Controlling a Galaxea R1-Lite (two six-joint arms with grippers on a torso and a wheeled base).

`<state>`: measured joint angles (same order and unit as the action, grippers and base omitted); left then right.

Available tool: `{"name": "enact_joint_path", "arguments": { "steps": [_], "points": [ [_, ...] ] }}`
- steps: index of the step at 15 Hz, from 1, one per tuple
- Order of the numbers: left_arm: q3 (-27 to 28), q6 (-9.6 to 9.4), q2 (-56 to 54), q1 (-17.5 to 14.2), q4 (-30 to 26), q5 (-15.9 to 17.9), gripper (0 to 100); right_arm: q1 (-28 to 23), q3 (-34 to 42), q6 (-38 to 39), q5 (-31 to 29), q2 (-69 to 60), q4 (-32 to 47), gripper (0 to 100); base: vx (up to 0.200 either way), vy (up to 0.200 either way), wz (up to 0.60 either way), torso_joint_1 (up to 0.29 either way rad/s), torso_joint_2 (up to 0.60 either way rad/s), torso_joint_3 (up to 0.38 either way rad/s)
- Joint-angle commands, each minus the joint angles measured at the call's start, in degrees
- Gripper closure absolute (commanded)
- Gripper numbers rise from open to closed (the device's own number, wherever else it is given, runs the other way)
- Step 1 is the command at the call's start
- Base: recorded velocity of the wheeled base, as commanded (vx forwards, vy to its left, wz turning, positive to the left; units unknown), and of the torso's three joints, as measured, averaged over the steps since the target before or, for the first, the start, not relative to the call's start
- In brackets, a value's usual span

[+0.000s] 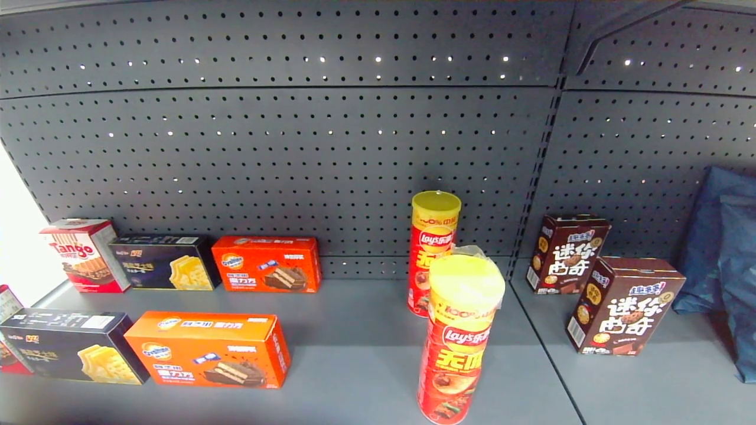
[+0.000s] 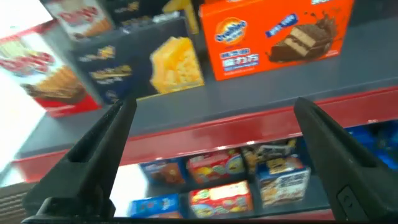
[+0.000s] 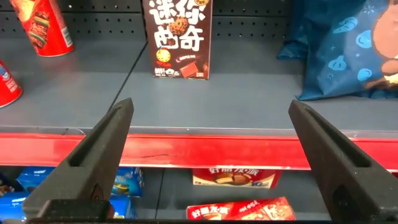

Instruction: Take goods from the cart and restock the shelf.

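I am holding my left hand (image 2: 212, 109) and right hand (image 3: 209, 106) wide and empty before the shelf (image 1: 354, 330). The chip can (image 1: 460, 336) is standing on it; probably light, slippery, dentable, best gripped mid-body.

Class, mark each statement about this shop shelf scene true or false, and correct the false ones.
1. Two red cylindrical chip cans with yellow lids stand upright on the grey metal shelf. True.
2. The left gripper is shut. False: it is open and empty.
3. The two brown cardboard cookie boxes lie flat. False: both stand upright.
4. Blue patterned bags sit at the shelf's right end. True.
5. The right gripper is open. True.
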<state>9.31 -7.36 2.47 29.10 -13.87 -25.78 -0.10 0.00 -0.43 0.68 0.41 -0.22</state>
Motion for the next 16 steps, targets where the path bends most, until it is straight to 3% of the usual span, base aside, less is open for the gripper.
{"name": "enact_joint_path", "arguments": {
  "steps": [1, 4, 5, 6, 7, 8, 10, 11, 12, 13, 14, 15, 16],
  "points": [
    [-1.93, 2.62, -2.47, 7.64, 1.22, -6.38, 0, 0.01, 0.00, -0.01, 0.02, 0.11, -0.04, 0, 0.000, 0.000, 0.00, 0.000, 0.00, 0.000],
    [-3.16, 5.78, -2.47, 3.07, 3.06, -6.56, 0, 0.01, 0.00, 0.08, 0.02, 0.11, -0.04, 0, 0.000, 0.000, 0.00, 0.000, 0.00, 0.000],
    [-3.16, 5.78, -2.47, 3.07, 3.06, -6.56, 0, 0.01, 0.00, 0.08, 0.02, 0.11, -0.04, 0, 0.000, 0.000, 0.00, 0.000, 0.00, 0.000],
    [-9.31, 8.86, 7.63, -15.83, 20.03, 14.09, 0, 0.01, 0.00, -0.01, 0.02, 0.11, -0.04, 0, 0.000, 0.000, 0.00, 0.000, 0.00, 0.000],
    [-9.31, 7.71, 7.19, -24.97, 17.83, 29.30, 0, 0.01, 0.00, -0.01, 0.02, 0.11, -0.04, 0, 0.000, 0.000, 0.00, 0.000, 0.00, 0.000],
    [-9.05, 5.69, 4.64, -34.37, 16.07, 40.29, 0, 0.01, 0.00, -0.01, 0.02, 0.11, -0.04, 0, 0.000, 0.000, 0.00, 0.000, 0.00, 0.000],
    [-8.70, 5.17, 2.97, -41.84, 15.63, 47.93, 0, 0.01, 0.00, -0.01, 0.02, 0.11, -0.04, 0, 0.000, 0.000, 0.00, 0.000, 0.00, 0.000],
    [-8.61, 5.08, 3.06, -42.19, 15.54, 43.80, 0, 0.01, 0.00, -0.01, 0.02, 0.11, -0.04, 0, 0.000, 0.000, 0.00, 0.000, 0.00, 0.000],
    [-8.61, 4.99, 2.97, -41.67, 15.54, 36.33, 0, 0.01, 0.00, -0.01, 0.02, 0.11, -0.04, 0, 0.000, 0.000, 0.00, 0.000, 0.00, 0.000],
    [-8.61, 4.99, 2.97, -40.79, 15.45, 31.67, 0, 0.01, 0.00, -0.01, 0.02, 0.11, -0.04, 0, 0.000, 0.000, 0.00, 0.000, 0.00, 0.000],
    [-9.31, 3.85, 2.97, -40.09, 13.87, 24.20, 0, 0.01, 0.00, -0.01, 0.02, 0.11, -0.04, 0, 0.000, 0.000, 0.00, 0.000, 0.00, 0.000],
    [-9.31, 3.58, 2.97, -39.73, 13.79, 24.03, 0, 0.01, 0.00, -0.01, 0.02, 0.11, -0.04, 0, 0.000, 0.000, 0.00, 0.000, 0.00, 0.000],
    [-9.31, 3.41, 2.97, -38.94, 13.79, 27.89, 0, 0.01, 0.00, -0.01, 0.02, 0.11, -0.04, 0, 0.000, 0.000, 0.00, 0.000, 0.00, 0.000]
  ]
}}
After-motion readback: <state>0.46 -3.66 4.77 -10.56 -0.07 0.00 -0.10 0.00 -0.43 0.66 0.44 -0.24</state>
